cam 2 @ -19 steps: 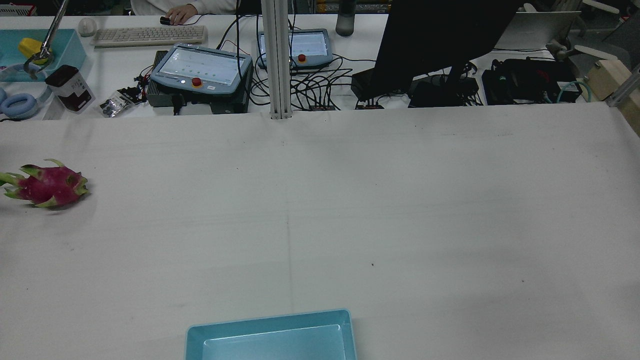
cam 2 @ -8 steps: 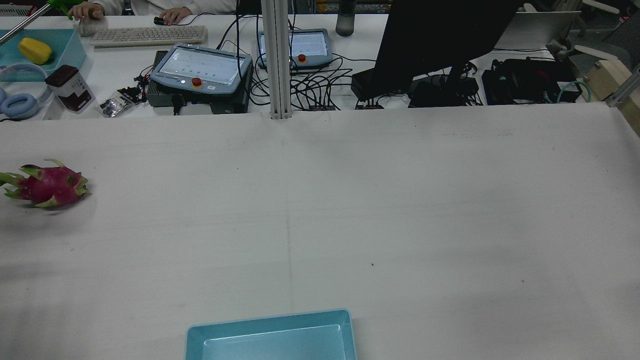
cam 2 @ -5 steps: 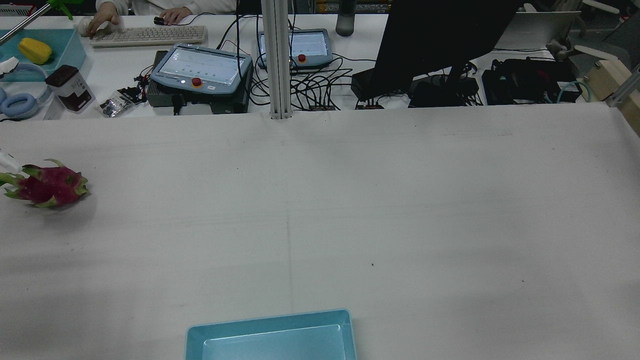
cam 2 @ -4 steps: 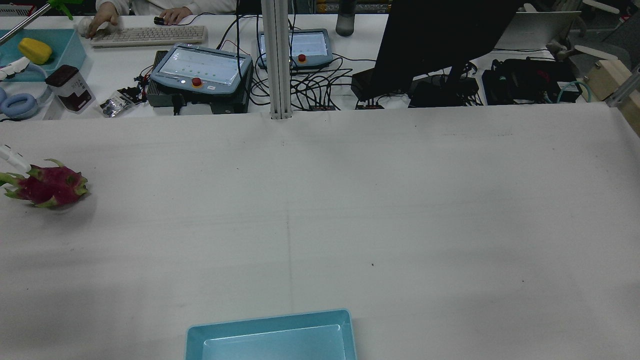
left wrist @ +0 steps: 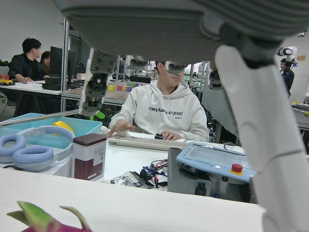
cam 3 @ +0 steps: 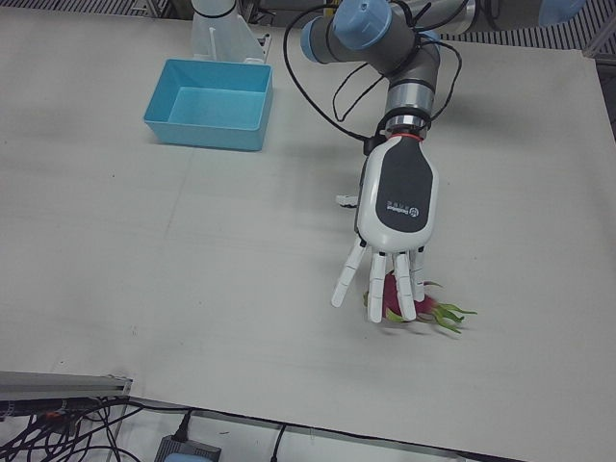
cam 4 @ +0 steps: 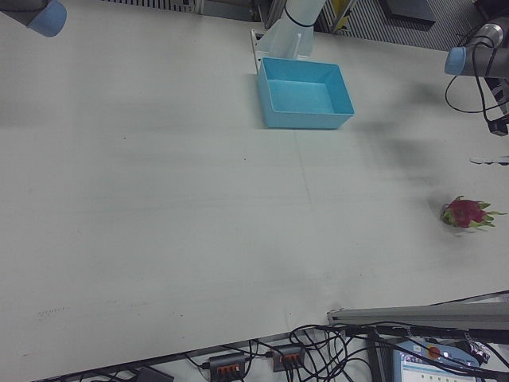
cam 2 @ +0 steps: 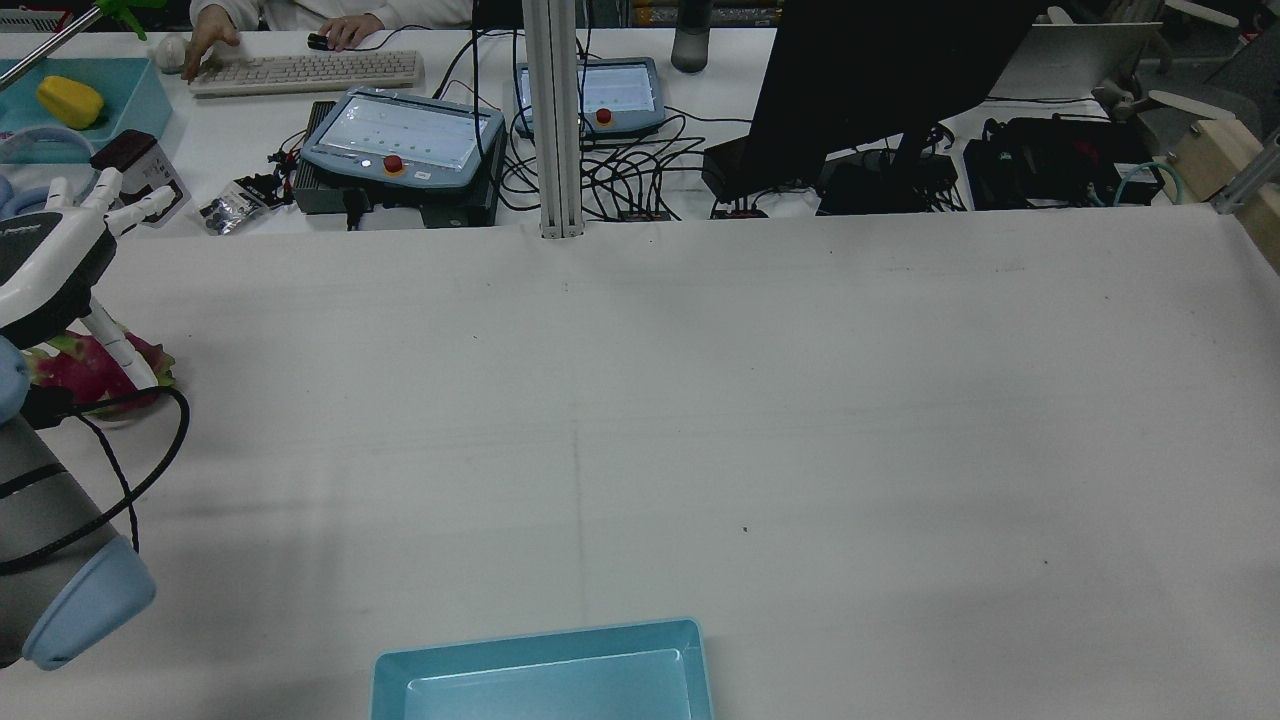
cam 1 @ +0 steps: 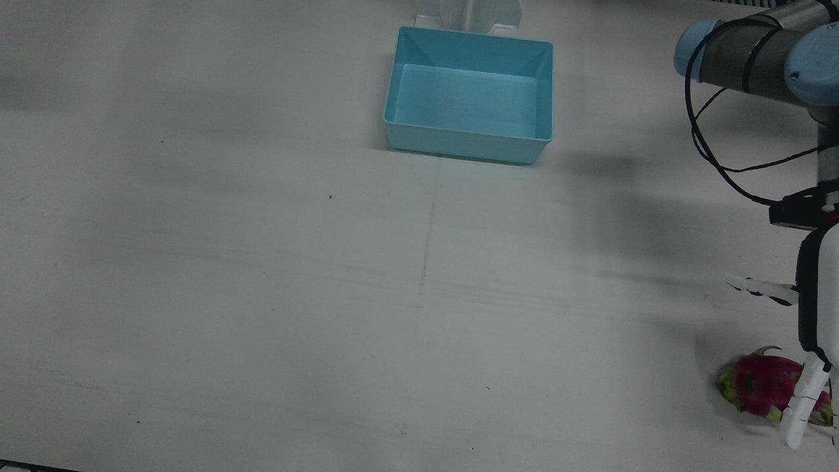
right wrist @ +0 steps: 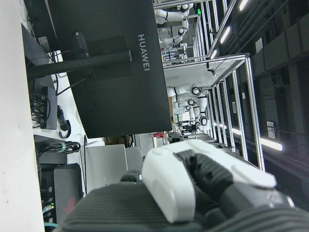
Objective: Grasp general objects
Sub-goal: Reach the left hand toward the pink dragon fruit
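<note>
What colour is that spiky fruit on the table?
The dragon fruit is deep pink with green leafy tips, clearest in the right-front view.

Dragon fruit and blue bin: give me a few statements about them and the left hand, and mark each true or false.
1. The blue bin has nothing in it. True.
2. The dragon fruit lies inside the bin. False: it lies on the white table, far from the bin.
3. The left hand is over the dragon fruit with its fingers spread. True.
4. The left hand has lifted the fruit off the table. False: the fruit lies on the table and the open hand holds nothing.
5. A second fruit lies beside the bin. False: the table around the bin is bare.
</note>
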Robot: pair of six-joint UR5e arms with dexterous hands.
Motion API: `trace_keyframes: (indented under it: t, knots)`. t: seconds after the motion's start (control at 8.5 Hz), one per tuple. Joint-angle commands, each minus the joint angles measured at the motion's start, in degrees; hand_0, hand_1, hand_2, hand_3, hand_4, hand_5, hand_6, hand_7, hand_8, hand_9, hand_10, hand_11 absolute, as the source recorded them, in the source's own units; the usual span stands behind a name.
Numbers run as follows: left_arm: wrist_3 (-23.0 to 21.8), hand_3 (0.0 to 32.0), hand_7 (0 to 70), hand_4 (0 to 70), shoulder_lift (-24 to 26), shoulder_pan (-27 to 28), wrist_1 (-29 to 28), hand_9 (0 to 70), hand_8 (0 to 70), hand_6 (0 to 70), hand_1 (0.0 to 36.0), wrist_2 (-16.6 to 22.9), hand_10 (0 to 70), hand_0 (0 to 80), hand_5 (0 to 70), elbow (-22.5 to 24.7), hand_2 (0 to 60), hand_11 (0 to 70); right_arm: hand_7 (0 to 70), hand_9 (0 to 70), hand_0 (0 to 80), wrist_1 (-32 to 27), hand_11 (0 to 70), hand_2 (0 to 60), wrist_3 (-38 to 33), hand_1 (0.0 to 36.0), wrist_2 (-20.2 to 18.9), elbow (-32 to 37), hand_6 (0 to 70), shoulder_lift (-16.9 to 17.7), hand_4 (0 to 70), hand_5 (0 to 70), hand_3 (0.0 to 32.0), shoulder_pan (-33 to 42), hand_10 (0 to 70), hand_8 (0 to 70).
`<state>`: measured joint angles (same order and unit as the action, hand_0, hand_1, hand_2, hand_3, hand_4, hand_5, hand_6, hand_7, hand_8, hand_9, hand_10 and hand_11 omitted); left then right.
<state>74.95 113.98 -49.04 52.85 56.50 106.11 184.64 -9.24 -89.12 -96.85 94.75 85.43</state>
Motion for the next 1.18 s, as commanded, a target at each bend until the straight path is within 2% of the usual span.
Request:
trace_keyframes:
  t: [0.0, 0.12, 0.24, 0.35, 0.47, 0.59, 0.71, 0.82, 1.06]
  knots:
    - [-0.9, 27.8, 0.0, 0.0, 1.2, 3.2, 3.0, 0.0, 0.0, 0.0, 11.8, -5.3, 0.0, 46.3, 0.0, -5.5, 2.2, 0.0, 0.0, 0.0, 0.0, -0.1, 0.0, 0.0, 0.0, 0.0, 0.0, 0.1, 0.0, 0.0, 0.0, 0.0, 0.0, 0.0, 0.0, 0.0]
    - [-1.0, 24.4, 0.0, 0.0, 1.2, 3.2, -0.1, 0.0, 0.0, 0.0, 13.4, -5.7, 0.0, 46.9, 0.0, -9.0, 3.7, 0.0, 0.0, 0.0, 0.0, -0.1, 0.0, 0.0, 0.0, 0.0, 0.0, 0.1, 0.0, 0.0, 0.0, 0.0, 0.0, 0.0, 0.0, 0.0]
    - [-1.0, 24.2, 0.0, 0.0, 1.2, 3.2, -3.9, 0.0, 0.0, 0.0, 13.9, -6.1, 0.0, 47.3, 0.0, -12.9, 3.1, 0.0, 0.0, 0.0, 0.0, -0.1, 0.0, 0.0, 0.0, 0.0, 0.0, 0.1, 0.0, 0.0, 0.0, 0.0, 0.0, 0.0, 0.0, 0.0]
    - [-0.9, 24.0, 0.0, 0.0, 1.2, 3.2, -4.9, 0.0, 0.0, 0.0, 16.0, -8.9, 0.0, 48.2, 0.0, -14.2, 5.2, 0.0, 0.0, 0.0, 0.0, -0.1, 0.0, 0.0, 0.0, 0.0, 0.0, 0.1, 0.0, 0.0, 0.0, 0.0, 0.0, 0.0, 0.0, 0.0]
    - [-0.8, 26.2, 0.0, 0.0, 1.0, 3.4, -4.9, 0.0, 0.0, 0.0, 15.6, -10.3, 0.0, 48.2, 0.0, -14.3, 4.3, 0.0, 0.0, 0.0, 0.0, -0.1, 0.0, 0.0, 0.0, 0.0, 0.0, 0.1, 0.0, 0.0, 0.0, 0.0, 0.0, 0.0, 0.0, 0.0]
    - [-0.5, 30.0, 0.0, 0.0, 1.0, 3.8, -6.3, 0.0, 0.0, 0.0, 13.9, -10.4, 0.0, 47.5, 0.0, -15.4, 1.8, 0.0, 0.0, 0.0, 0.0, -0.1, 0.0, 0.0, 0.0, 0.0, 0.0, 0.1, 0.0, 0.0, 0.0, 0.0, 0.0, 0.0, 0.0, 0.0]
    - [-0.6, 29.8, 0.0, 0.0, 1.2, 5.1, -7.7, 0.0, 0.0, 0.0, 12.5, -10.5, 0.0, 47.0, 0.0, -18.5, 0.7, 0.0, 0.0, 0.0, 0.0, -0.1, 0.0, 0.0, 0.0, 0.0, 0.0, 0.1, 0.0, 0.0, 0.0, 0.0, 0.0, 0.0, 0.0, 0.0]
    - [-0.7, 25.8, 0.0, 0.0, 1.2, 5.4, -9.8, 0.0, 0.0, 0.0, 10.9, -10.5, 0.0, 46.2, 0.0, -20.7, 0.0, 0.0, 0.0, 0.0, 0.0, -0.1, 0.0, 0.0, 0.0, 0.0, 0.0, 0.1, 0.0, 0.0, 0.0, 0.0, 0.0, 0.0, 0.0, 0.0]
    - [-0.4, 25.6, 0.0, 0.0, 1.2, 5.4, -10.5, 0.0, 0.0, 0.0, 9.7, -11.1, 0.0, 45.8, 0.0, -21.5, 0.0, 0.0, 0.0, 0.0, 0.0, -0.1, 0.0, 0.0, 0.0, 0.0, 0.0, 0.2, 0.0, 0.0, 0.0, 0.0, 0.0, 0.0, 0.0, 0.0]
